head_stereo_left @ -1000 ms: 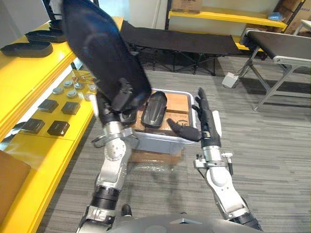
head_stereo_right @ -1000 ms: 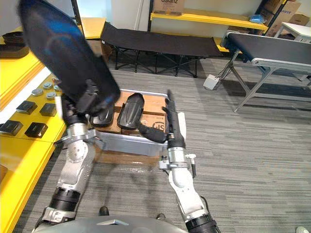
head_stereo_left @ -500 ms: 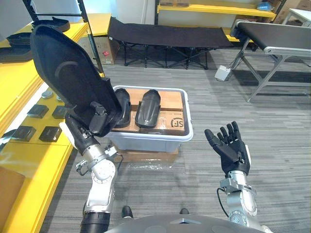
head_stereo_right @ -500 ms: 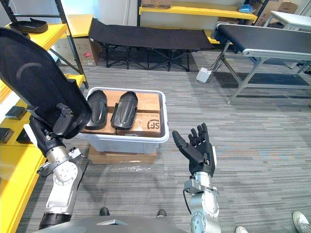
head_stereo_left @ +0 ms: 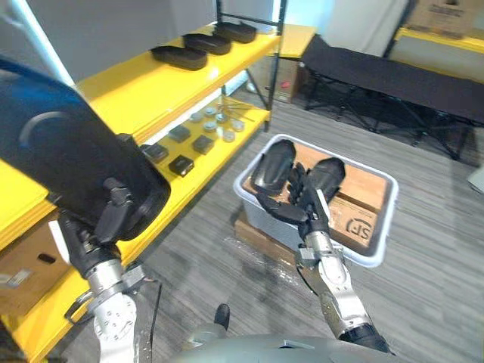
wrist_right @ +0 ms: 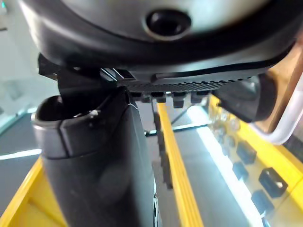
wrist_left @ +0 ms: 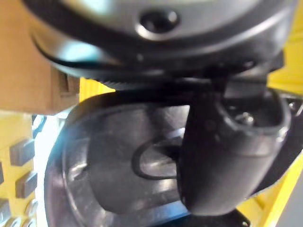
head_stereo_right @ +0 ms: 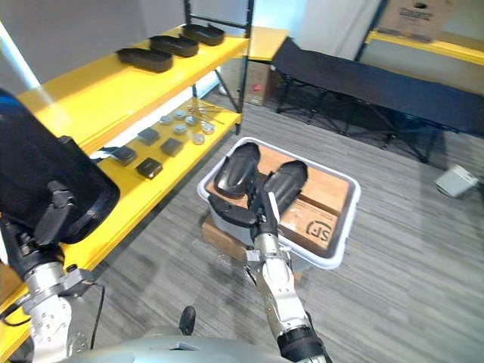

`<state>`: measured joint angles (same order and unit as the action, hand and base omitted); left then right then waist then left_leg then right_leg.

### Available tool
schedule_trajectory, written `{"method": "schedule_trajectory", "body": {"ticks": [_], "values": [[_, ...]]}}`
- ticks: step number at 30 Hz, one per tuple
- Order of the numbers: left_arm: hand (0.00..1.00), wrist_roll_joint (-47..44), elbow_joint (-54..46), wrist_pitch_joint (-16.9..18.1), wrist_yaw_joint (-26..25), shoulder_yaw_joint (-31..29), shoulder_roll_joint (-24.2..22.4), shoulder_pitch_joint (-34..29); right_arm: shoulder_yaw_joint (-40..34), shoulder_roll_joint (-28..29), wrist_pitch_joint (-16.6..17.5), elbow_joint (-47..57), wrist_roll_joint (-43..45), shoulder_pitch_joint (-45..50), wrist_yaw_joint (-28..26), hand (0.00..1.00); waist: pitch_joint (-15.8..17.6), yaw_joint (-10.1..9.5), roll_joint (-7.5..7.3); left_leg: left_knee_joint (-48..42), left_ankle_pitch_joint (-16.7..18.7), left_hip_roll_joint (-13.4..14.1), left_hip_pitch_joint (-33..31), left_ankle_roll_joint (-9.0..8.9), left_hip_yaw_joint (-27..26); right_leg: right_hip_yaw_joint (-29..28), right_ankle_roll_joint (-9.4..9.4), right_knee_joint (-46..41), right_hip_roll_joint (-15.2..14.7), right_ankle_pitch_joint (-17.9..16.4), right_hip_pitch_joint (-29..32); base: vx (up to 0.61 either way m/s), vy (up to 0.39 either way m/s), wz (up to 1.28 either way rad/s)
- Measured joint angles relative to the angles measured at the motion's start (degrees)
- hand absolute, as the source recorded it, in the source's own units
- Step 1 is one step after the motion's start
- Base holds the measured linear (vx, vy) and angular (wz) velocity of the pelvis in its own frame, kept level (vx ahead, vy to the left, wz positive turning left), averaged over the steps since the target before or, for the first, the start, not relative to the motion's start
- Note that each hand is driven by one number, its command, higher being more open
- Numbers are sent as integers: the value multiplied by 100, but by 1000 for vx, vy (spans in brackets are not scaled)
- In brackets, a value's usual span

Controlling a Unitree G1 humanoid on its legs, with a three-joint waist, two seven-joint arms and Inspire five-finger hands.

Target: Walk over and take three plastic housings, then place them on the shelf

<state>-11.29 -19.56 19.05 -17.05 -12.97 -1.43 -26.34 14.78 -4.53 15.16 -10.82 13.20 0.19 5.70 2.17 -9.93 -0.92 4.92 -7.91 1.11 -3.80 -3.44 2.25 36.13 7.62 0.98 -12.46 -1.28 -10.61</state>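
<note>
My left hand (head_stereo_left: 104,225) is shut on a large black plastic housing (head_stereo_left: 72,162), held upright at the near left; its thumb (wrist_left: 222,156) presses on the housing's (wrist_left: 113,165) inner face. Two more black housings (head_stereo_left: 272,162) (head_stereo_left: 334,172) lie side by side in a white bin (head_stereo_left: 367,257). My right hand (head_stereo_left: 301,206) is open, fingers pointing forward, over that bin. The yellow shelf (head_stereo_left: 128,83) runs along the left, and three black housings (head_stereo_left: 180,57) (head_stereo_left: 208,43) (head_stereo_left: 236,32) lie at the far end of its top level.
Small dark and silver parts (head_stereo_left: 193,140) lie on the shelf's lower level, with a cardboard box (head_stereo_left: 23,265) near me. The bin rests on a flat cardboard box (head_stereo_left: 257,231). A black folding cot (head_stereo_left: 393,76) stands behind, and a black shelf post (head_stereo_left: 277,30) rises at the far end.
The camera has swung left toward the shelf. My right hand has moved from the right to over the bin. My left hand keeps its hold on the housing.
</note>
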Motion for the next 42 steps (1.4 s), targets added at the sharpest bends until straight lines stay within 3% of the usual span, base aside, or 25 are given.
{"method": "schedule_trajectory", "body": {"ticks": [5, 6, 7, 9, 13, 18, 21, 24, 26, 27, 28, 29, 30, 33, 34, 35, 36, 38, 39, 41, 42], "values": [[0, 37, -44, -1, 299, 85, 3, -251, 42, 7, -209, 11, 78, -102, -77, 100, 92, 42, 18, 19, 18, -30, -75, 84, -112, 63, 9, -140, -34, -113, 2, -14, 18, 7], [0, 38, -48, -2, 337, 94, 2, -248, 31, 6, -247, 21, 82, -68, -92, 100, 102, 113, 3, 18, 36, 10, -126, 121, -294, 160, 21, -139, -30, -120, -19, -54, 20, 73], [0, 76, -47, -4, 478, 126, 7, -172, -82, -9, -305, 47, 105, 55, -124, 100, 119, 260, -46, -6, -29, 147, -240, 238, -850, 440, 50, -161, -22, -124, -63, -51, 11, 87], [0, 73, -48, -4, 595, 185, 7, -81, -267, -58, -367, 45, 107, 209, -125, 100, 179, 261, 22, -18, -213, 224, -318, 316, -1151, 643, 100, -254, -25, -135, -72, -24, 29, 77], [0, -99, -54, -8, 658, 81, -52, -126, -495, -92, -422, 45, 108, 341, -188, 100, 467, 209, 214, 10, -246, 57, -255, 346, -1003, 633, 105, -501, -207, -300, -143, -23, 71, 28], [0, -405, -54, 13, 680, 82, -68, -154, -458, -17, -416, 66, 174, 335, -547, 100, 488, 128, 215, -10, -225, -21, -294, 357, -1047, 585, 209, -889, -426, -529, 31, -26, 15, 2], [0, -401, -55, 85, 763, 82, -80, -119, -386, -3, -368, 65, 179, 296, -660, 100, 585, 44, 111, -737, 161, -120, -703, 428, -1038, 636, 289, -1237, -684, -693, 120, 8, 29, 17], [0, -390, -81, 150, 983, 74, -82, -95, -391, -31, -151, 65, 180, 248, -648, 100, 724, 70, 63, -2114, 993, -175, -1184, 536, -1122, 888, 387, -2044, -1115, -821, -33, 74, 92, 56], [0, -371, -80, 191, 1053, 83, -51, -78, -405, -57, -93, 65, 182, 262, -616, 100, 761, 87, 109, -2329, 1168, -277, -1138, 630, -921, 479, -199, -3122, -1440, -598, 229, 126, 168, 74], [0, -351, -90, 252, 1055, 81, 24, -66, -405, -56, -50, 65, 204, 267, -615, 100, 783, 91, 137, -2281, 1218, -322, -970, 687, -737, -177, -692, -3877, -1501, -72, 582, 188, 218, 84], [0, -317, -96, 335, 973, 79, 179, -38, -422, -47, 46, 65, 306, 268, -627, 100, 826, 159, 188, -2147, 1222, -366, -829, 724, -486, -855, -519, -4464, -1458, 232, 941, 169, 179, 89], [0, -270, -94, 356, 907, 69, 254, 3, -421, -9, 103, 66, 303, 263, -638, 100, 826, 186, 175, -2046, 1199, -375, -755, 767, -291, -1044, -443, -4686, -1360, -85, 1068, 199, 89, 110], [0, -229, -93, 356, 823, -11, 299, 143, -407, 7, 219, 88, 294, 245, -649, 100, 831, 225, 182, -1733, 1119, -435, -491, 875, 19, -1215, -433, -4832, -1047, -750, 1287, 178, 40, 94], [0, -234, -93, 382, 723, -103, 375, 319, -436, -24, 225, 325, 283, 189, -595, 100, 843, 230, 208, -1339, 1023, -578, -31, 861, 326, -1293, -482, -4185, -579, -1212, 1531, 226, 61, 67], [0, -254, -94, 386, 712, -97, 433, 473, -510, -73, 225, 520, 281, 102, -506, 100, 854, 250, 247, -1201, 1005, -638, 86, 838, 514, -1487, -510, -3646, -306, -1230, 1780, 218, 15, 83], [0, -295, -92, 393, 714, -72, 487, 664, -623, -175, 224, 766, 281, 3, -399, 100, 883, 268, 299, -1097, 1004, -685, 161, 838, 689, -1775, -422, -3098, -66, -1163, 2090, 261, -10, 84], [0, -318, -91, 411, 703, -46, 492, 728, -686, -217, 223, 841, 275, -66, -359, 100, 893, 277, 308, -1017, 1006, -690, 232, 840, 725, -1924, -361, -2841, 6, -1104, 2247, 279, -46, 86], [0, -392, -2, 447, 529, -35, 531, 869, -868, -222, 222, 955, 245, -263, -219, 100, 893, 419, 273, -873, 1118, -766, 533, 821, 728, -2438, 94, -1964, 48, -816, 2590, 248, -69, 68], [0, -393, 58, 453, 482, -35, 556, 903, -910, -223, 221, 956, 191, -278, -191, 100, 909, 432, 255, -938, 1217, -813, 621, 815, 776, -2555, 115, -1862, 40, -740, 2616, 348, -153, 63], [0, -413, 280, 453, 441, -28, 620, 1030, -1203, -234, 202, 976, 70, -244, -199, 100, 889, 695, 207, -1384, 1752, -941, 820, 779, 1301, -2875, -64, -1985, 53, -561, 2550, 475, -259, 103], [0, -413, 290, 453, 450, -26, 619, 1042, -1295, -234, 189, 1008, 70, -235, -216, 100, 861, 736, 178, -1506, 1912, -926, 808, 763, 1347, -2807, -100, -1989, 69, -550, 2495, 435, -308, 119]]}}
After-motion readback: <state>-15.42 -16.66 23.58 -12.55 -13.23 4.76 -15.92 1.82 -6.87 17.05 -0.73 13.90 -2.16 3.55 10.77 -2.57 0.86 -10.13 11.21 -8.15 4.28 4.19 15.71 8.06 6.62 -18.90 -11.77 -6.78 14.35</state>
